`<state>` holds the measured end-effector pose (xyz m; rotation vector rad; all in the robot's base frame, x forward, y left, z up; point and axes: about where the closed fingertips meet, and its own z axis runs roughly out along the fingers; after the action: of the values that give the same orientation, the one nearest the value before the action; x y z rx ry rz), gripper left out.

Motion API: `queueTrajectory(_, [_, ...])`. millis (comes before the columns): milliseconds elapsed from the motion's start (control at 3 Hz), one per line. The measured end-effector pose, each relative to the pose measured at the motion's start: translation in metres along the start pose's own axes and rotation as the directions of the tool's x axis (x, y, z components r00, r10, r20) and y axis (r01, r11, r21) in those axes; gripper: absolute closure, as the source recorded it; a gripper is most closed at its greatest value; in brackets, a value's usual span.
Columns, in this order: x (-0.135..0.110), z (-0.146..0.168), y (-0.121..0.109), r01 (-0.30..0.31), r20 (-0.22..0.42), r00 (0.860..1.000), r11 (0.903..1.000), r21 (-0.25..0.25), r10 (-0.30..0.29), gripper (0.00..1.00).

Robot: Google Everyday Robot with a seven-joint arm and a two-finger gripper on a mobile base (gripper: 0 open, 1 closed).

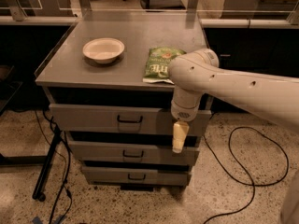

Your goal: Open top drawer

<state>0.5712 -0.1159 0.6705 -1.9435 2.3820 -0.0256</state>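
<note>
One wide grey metal top drawer sits closed. Its small dark loop handle, long axis horizontal, lies left of the cream gripper, which hangs at the drawer's right end holding nothing; how far it is open cannot be told.

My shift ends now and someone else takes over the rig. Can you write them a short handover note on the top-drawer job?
Hand: hangs pointing down in front of the right part of the top drawer, right of its handle and not on it.
Top drawer: looks shut, and nothing grips the handle.
Done: the hand is near the drawer front, nothing more.
Left: move the hand left to the handle, grip it, pull the drawer out.
Also there: a bowl and a chip bag on the cabinet top.
</note>
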Motion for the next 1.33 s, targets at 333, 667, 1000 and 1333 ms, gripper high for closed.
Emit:
queueTrajectory(333, [0.0,0.01,-0.004,-0.006,-0.004,1.0,0.9999,-0.012,0.006,0.0])
queueTrajectory(667, [0.006,0.016,0.017,0.021,-0.011,1.0,0.9984,-0.052,-0.022,0.0])
queueTrajectory(1000, [0.007,0.015,0.021,0.026,-0.013,1.0,0.9979,-0.059,-0.027,0.0])
queueTrajectory(1333, [0.027,0.007,0.052,0.042,-0.011,0.999,0.9934,-0.107,-0.043,0.0])
